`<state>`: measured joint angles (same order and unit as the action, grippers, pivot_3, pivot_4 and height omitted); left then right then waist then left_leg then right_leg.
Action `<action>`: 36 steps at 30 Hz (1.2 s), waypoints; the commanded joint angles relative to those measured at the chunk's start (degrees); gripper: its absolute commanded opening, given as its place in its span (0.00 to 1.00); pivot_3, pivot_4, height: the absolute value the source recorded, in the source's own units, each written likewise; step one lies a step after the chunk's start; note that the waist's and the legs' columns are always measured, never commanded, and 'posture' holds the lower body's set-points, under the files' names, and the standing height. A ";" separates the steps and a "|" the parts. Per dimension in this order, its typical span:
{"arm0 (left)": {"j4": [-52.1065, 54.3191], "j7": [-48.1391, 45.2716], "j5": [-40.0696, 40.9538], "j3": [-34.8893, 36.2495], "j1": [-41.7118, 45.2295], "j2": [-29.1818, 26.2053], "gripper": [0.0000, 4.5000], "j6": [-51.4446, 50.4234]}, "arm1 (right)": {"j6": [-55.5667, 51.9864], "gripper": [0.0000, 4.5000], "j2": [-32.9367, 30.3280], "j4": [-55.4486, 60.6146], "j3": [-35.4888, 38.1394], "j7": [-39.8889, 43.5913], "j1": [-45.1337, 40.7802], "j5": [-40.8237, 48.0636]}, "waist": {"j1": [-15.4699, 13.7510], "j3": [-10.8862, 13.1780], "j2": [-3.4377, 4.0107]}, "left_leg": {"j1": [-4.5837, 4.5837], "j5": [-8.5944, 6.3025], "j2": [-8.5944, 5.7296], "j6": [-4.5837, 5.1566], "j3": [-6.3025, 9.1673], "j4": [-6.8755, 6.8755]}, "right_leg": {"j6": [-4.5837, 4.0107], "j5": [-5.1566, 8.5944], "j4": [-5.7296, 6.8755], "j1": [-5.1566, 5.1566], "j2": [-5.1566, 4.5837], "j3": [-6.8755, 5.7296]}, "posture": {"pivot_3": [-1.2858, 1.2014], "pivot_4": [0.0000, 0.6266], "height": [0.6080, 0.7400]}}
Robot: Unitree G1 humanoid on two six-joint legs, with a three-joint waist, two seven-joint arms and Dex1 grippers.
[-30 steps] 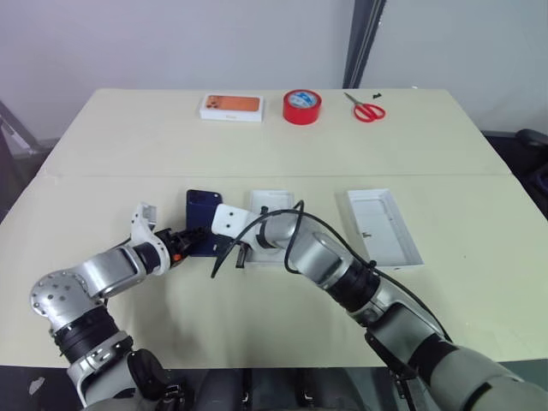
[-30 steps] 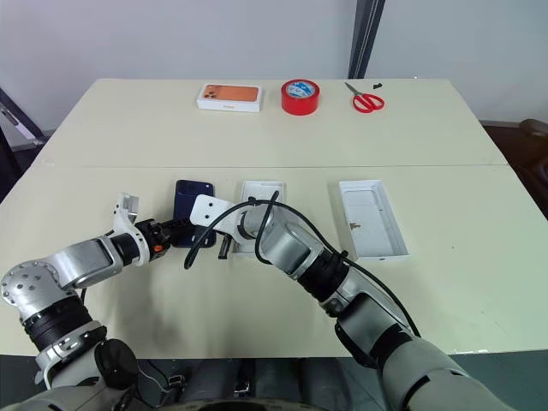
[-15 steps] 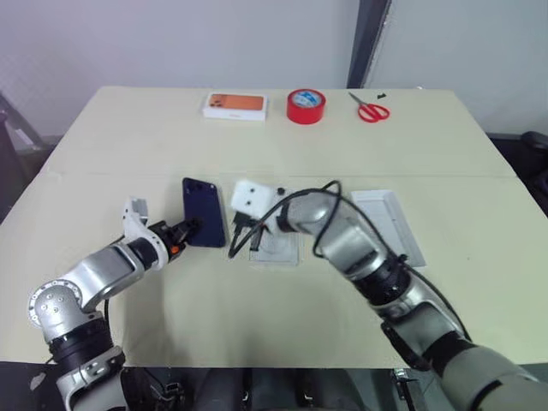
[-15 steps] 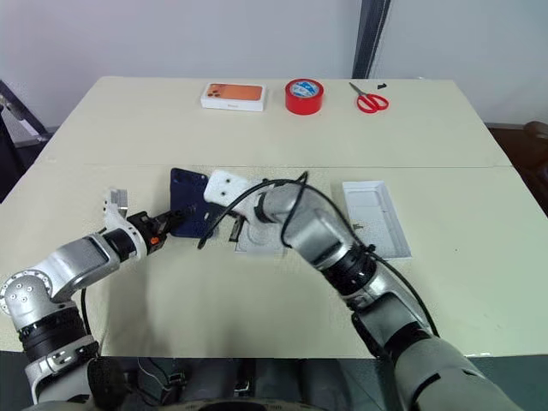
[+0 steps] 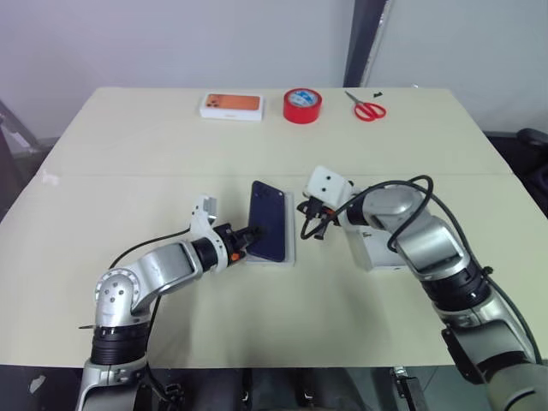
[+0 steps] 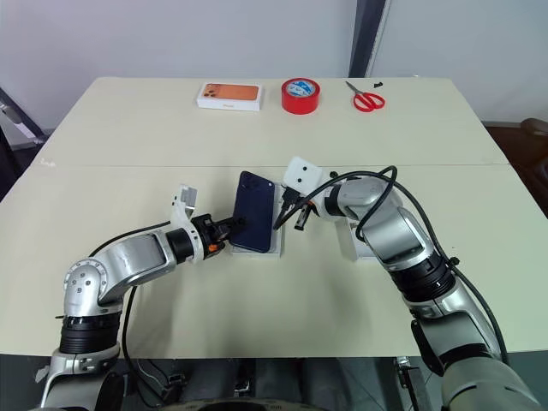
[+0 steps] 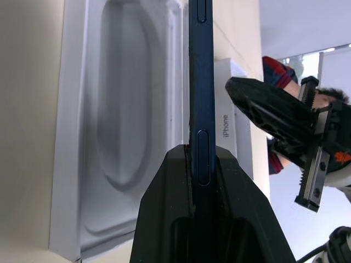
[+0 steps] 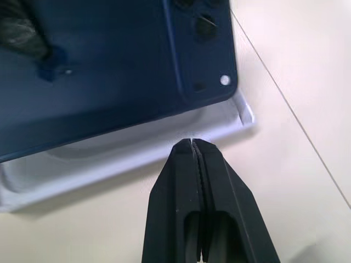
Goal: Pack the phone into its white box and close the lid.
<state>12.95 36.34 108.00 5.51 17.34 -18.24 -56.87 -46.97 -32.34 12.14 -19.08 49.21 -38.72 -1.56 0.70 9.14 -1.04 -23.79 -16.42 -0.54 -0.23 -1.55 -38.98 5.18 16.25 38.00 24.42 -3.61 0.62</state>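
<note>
A pale table (image 5: pixel 171 154) fills the middle of the head views, with the packing job partly done. Largest of the task's pieces, the lid (image 5: pixel 377 254) lies open-side up right of centre, mostly hidden behind the right arm, and has not yet been fitted. Just left of centre sits the white box (image 7: pixel 109 120), its moulded recess bare in the left wrist view. The phone (image 5: pixel 267 221) is poised over that box, tilted on its long edge rather than lying flat inside. The left gripper (image 5: pixel 243 242) has its two black fingers pinched on the phone's left long edge, jaws nearly together around the slim body. The right gripper (image 5: pixel 309 228) hovers just right of the phone with jaws fully together, gripping nothing, its tips close to the box's rim. What seems left: lowering the phone flat into the recess, releasing it, then fetching the lid and pressing it on.
</note>
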 commanded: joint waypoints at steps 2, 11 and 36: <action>-0.41 -1.42 0.10 -2.52 1.22 0.01 0.01 2.41 | 1.06 0.00 -0.83 0.24 1.47 -1.49 -0.28 0.04 | -0.06 0.00 0.00 | -0.03 0.00 -0.01 0.00 0.00 -0.03 | 0.00 0.00 -0.02 0.00 0.00 0.00 | 0.52 0.24 0.88; -1.64 -3.15 -1.06 -4.63 2.21 0.32 0.83 4.65 | 1.50 0.00 -1.20 0.26 1.33 -2.06 -0.41 0.46 | -0.05 0.00 0.00 | -0.03 0.01 -0.01 0.01 0.00 -0.04 | 0.00 0.00 -0.02 -0.01 0.00 -0.01 | 0.52 0.24 0.88; 6.00 -16.89 -16.15 -2.09 5.05 -26.29 0.92 0.33 | 1.14 0.00 -2.67 4.34 0.14 -0.46 1.54 2.56 | 0.03 0.06 0.01 | -0.02 0.01 0.00 0.01 0.00 -0.04 | -0.01 0.01 -0.03 -0.02 0.02 -0.02 | 0.52 0.24 0.88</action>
<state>16.74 23.04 98.71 2.71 22.07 -42.12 -56.89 -45.83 -34.78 14.53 -19.33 49.22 -36.87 0.92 0.74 9.20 -1.03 -23.82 -16.41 -0.54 -0.23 -1.56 -39.01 5.17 16.26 37.96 24.40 -3.59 0.60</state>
